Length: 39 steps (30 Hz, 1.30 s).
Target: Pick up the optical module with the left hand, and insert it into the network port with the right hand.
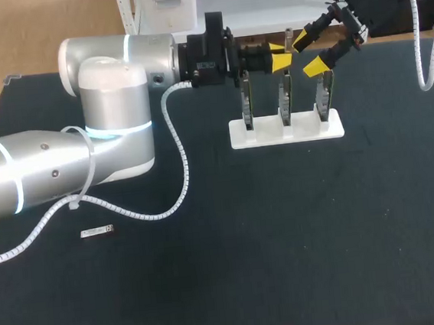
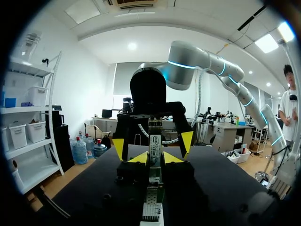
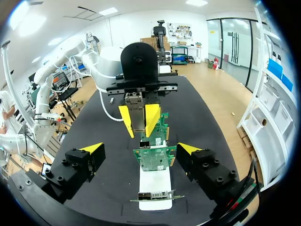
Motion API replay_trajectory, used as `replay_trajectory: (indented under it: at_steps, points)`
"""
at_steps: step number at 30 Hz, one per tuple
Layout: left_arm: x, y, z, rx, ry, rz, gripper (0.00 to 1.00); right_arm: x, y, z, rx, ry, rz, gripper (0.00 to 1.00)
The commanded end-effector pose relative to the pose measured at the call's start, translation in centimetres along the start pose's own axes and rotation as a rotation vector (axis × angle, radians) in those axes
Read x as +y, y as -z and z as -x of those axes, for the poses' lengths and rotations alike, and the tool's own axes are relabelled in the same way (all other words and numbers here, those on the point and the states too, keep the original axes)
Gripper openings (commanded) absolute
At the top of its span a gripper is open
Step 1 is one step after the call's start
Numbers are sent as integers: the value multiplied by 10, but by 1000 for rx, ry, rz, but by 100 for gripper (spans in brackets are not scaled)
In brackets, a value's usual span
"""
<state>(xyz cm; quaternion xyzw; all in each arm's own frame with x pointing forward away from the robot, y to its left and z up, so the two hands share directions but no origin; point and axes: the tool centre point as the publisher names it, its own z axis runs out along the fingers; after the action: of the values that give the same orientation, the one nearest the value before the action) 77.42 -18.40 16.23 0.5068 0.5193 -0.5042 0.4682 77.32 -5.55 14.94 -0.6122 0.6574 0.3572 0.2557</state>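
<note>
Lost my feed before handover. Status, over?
Left tool shut on optical module. Right tool open, facing it, not gripping. Network cards below; module between tools.

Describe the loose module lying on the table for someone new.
Start at the left arm's big silver elbow. Just beside its coiled white cable, a small silver module lies flat on the black table. It lies alone, far from the white card stand.

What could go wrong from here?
1. The left gripper holds the optical module while the right gripper is open, fingers flanking it. If the left releases before the right closes, the module would likely drop.
2. This is above the network cards on the white stand; a dropped module or a low finger could strike them.
</note>
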Motion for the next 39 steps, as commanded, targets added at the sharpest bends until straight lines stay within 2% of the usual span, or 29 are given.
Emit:
replay_trajectory:
  at_steps: [1,39]
  points:
    - [0,0,-2,-1,6,1,0,2,0,0,0,0,-5,100]
    - [5,2,-6,2,21,9,0,2,0,0,0,0,-5,100]
